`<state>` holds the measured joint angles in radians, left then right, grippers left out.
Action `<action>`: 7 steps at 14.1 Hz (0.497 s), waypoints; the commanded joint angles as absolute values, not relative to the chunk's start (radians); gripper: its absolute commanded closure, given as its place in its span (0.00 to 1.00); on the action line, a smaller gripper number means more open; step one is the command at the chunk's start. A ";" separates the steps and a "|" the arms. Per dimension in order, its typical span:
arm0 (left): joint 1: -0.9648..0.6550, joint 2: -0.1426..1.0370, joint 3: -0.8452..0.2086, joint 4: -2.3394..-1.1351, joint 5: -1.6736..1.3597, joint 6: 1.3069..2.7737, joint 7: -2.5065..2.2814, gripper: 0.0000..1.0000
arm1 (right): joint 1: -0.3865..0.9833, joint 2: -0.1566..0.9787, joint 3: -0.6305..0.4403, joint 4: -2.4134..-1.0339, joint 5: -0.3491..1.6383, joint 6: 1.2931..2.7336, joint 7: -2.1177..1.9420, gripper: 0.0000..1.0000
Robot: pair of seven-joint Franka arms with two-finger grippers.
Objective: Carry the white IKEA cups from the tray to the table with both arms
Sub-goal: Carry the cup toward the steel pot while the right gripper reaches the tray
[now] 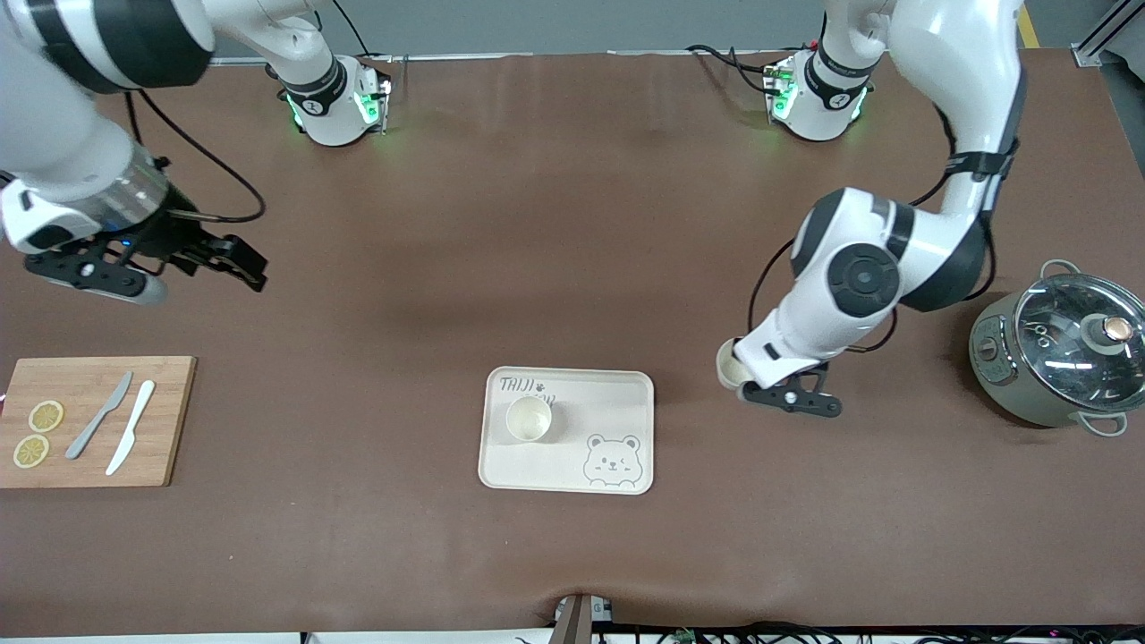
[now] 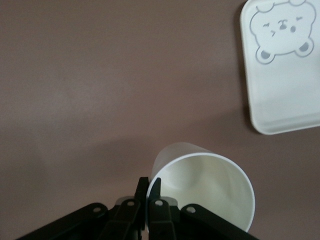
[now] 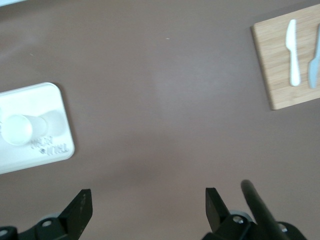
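Note:
One white cup (image 1: 529, 419) stands upright on the cream bear tray (image 1: 617, 394) in the middle of the table. The second white cup (image 1: 732, 365) hangs tilted over the bare table, beside the tray toward the left arm's end. My left gripper (image 1: 742, 376) is shut on its rim. In the left wrist view the gripper (image 2: 149, 186) pinches the wall of that cup (image 2: 210, 185), one finger inside and one outside, with the tray's (image 2: 285, 100) bear corner close by. My right gripper (image 1: 206, 284) waits open and empty, high over the right arm's end; the right wrist view shows this gripper (image 3: 147, 200) above bare table.
A grey-green pot with a glass lid (image 1: 1060, 358) stands at the left arm's end. A wooden cutting board (image 1: 170, 420) with two knives (image 1: 112, 425) and lemon slices (image 1: 40, 429) lies at the right arm's end. The right wrist view shows the board (image 3: 280, 75) and tray (image 3: 50, 145).

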<state>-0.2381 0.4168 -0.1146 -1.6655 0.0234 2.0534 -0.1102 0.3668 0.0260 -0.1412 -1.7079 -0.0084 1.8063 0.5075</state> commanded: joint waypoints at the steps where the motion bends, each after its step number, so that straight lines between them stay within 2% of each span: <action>1: -0.146 0.312 -0.144 -1.814 -0.035 2.088 0.018 1.00 | 0.420 0.101 -0.149 -1.703 0.058 1.914 0.604 0.00; 5: -0.060 0.264 -0.146 -1.949 -0.086 2.190 0.176 1.00 | 0.508 0.217 -0.149 -1.683 0.087 2.097 0.771 0.00; 7: -0.022 0.252 -0.146 -2.009 -0.109 2.249 0.256 1.00 | 0.538 0.285 -0.150 -1.652 0.081 2.121 0.808 0.00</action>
